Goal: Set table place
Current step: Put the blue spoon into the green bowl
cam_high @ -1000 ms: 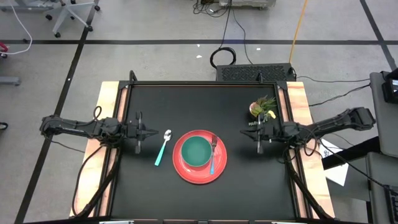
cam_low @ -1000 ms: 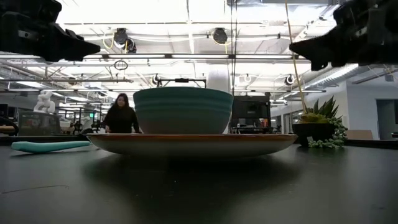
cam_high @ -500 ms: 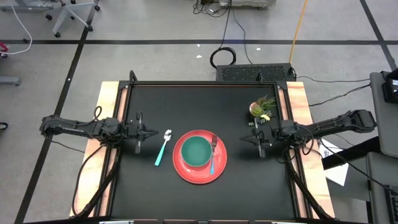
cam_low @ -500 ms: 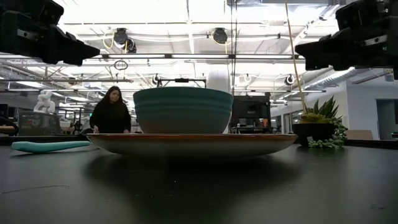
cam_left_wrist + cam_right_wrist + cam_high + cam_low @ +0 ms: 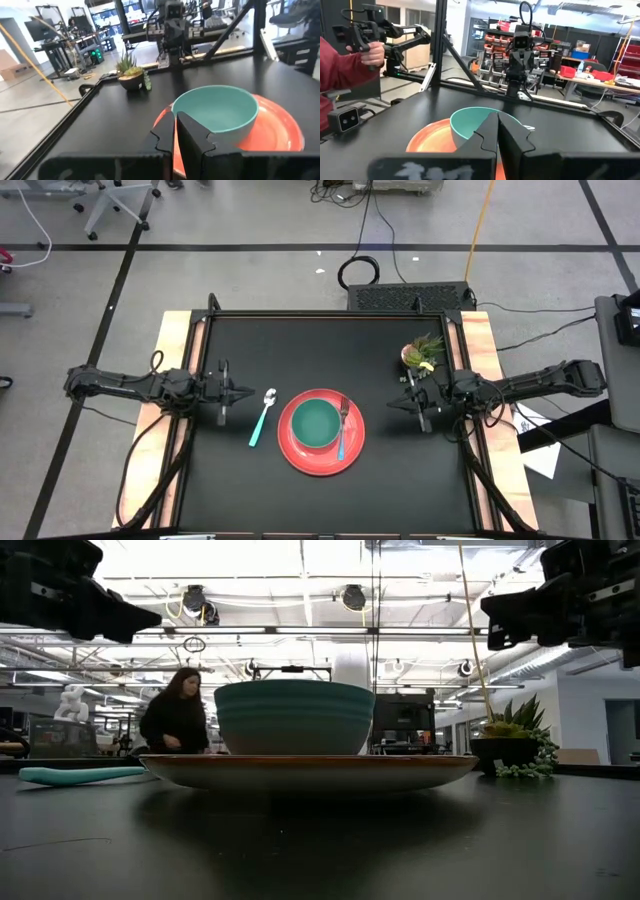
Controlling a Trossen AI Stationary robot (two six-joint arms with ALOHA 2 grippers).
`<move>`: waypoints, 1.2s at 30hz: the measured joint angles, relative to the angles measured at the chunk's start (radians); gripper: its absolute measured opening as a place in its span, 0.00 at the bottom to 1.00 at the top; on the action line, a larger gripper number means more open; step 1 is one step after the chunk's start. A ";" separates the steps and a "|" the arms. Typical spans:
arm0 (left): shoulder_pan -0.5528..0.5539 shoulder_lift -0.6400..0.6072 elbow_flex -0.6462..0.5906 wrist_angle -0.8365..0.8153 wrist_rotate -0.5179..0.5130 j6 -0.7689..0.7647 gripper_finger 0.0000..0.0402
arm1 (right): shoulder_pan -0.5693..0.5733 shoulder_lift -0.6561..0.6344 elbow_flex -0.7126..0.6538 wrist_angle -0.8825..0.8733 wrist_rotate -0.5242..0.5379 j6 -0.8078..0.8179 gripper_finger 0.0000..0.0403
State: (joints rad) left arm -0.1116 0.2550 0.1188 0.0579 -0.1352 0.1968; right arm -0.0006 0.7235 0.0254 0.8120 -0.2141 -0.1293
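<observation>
A red plate [image 5: 321,452] lies flat on the black table [image 5: 320,340], with the teal bowl [image 5: 317,423] standing in its middle. The blue-handled fork [image 5: 342,436] lies on the plate's right part beside the bowl. The mint-handled spoon [image 5: 262,418] lies on the table just left of the plate. My left gripper [image 5: 245,391] hovers shut to the left of the spoon, fingers [image 5: 192,142] together. My right gripper [image 5: 392,404] hovers shut to the right of the plate, fingers [image 5: 510,137] together. Both are above the table, touching nothing.
A small potted green plant [image 5: 421,353] stands on the table near its right edge, just beyond the right gripper. Wooden strips [image 5: 172,370] run along the table's left and right sides. In the right wrist view a person's red sleeve [image 5: 340,67] shows beyond the table.
My right gripper has drawn back toward the table's right edge and a little toward its near edge, staying shut. The left arm and the tableware have kept still. A person in the room behind has walked a little.
</observation>
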 joint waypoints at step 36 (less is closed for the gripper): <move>0.000 0.050 0.374 -0.297 -0.169 -0.281 0.39 | 0.000 0.001 -0.001 -0.037 0.004 0.065 0.00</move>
State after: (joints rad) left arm -0.1118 0.3051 0.4930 -0.2396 -0.3038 -0.0844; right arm -0.0006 0.7242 0.0242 0.7746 -0.2104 -0.0639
